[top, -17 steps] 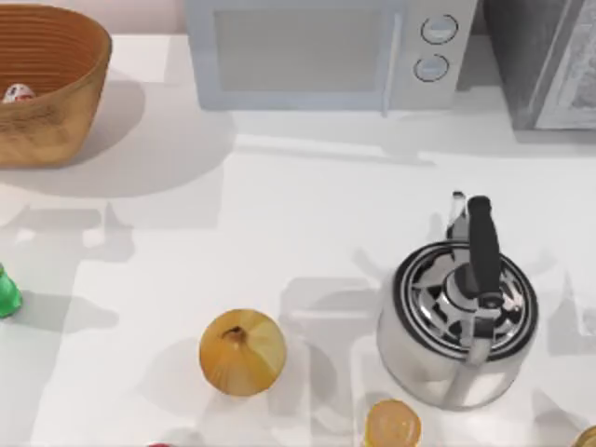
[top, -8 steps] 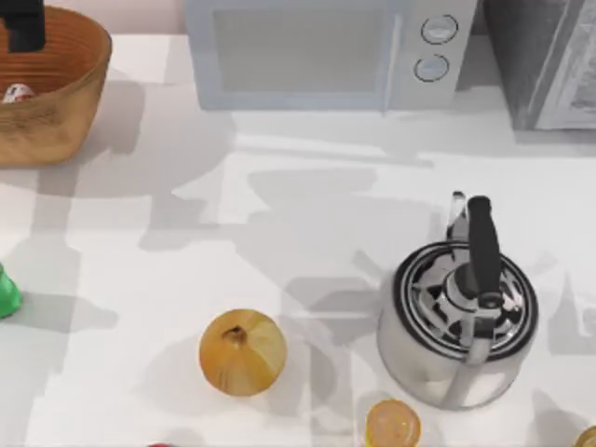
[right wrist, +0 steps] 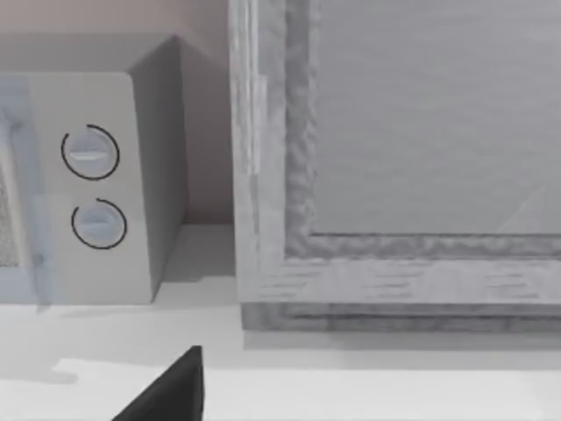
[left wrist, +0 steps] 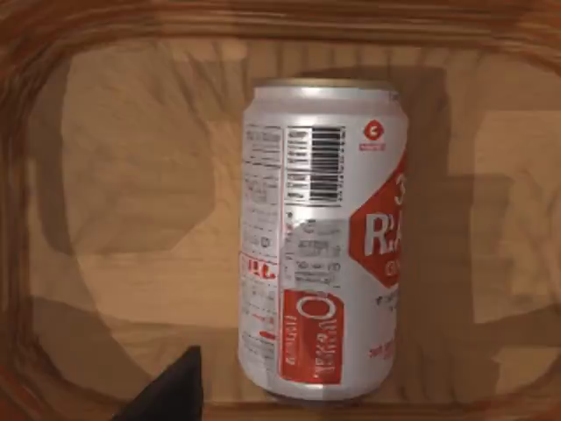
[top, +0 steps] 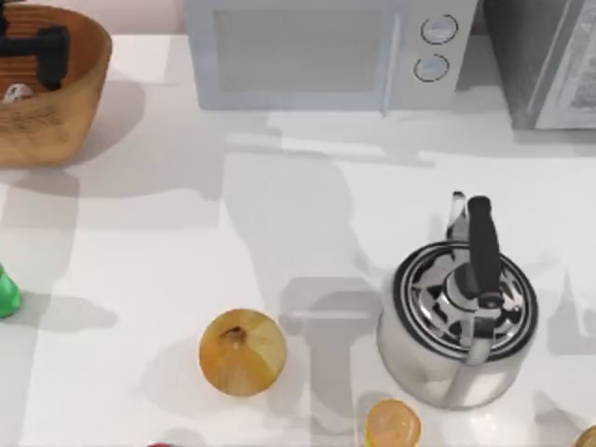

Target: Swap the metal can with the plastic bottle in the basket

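Left gripper (top: 42, 48) now over basket (top: 65, 112); can (left wrist: 320, 237) reads "RA".

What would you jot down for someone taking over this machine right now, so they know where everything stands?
Left gripper: over the basket, above the metal can; holding nothing that I can see.
Right gripper: parked facing the microwave.
Metal can lies on its side on the basket floor.
Plastic bottle stands on the table at the left edge, outside the basket.
Done: nothing swapped.
Left: lift the can out, put the bottle in.
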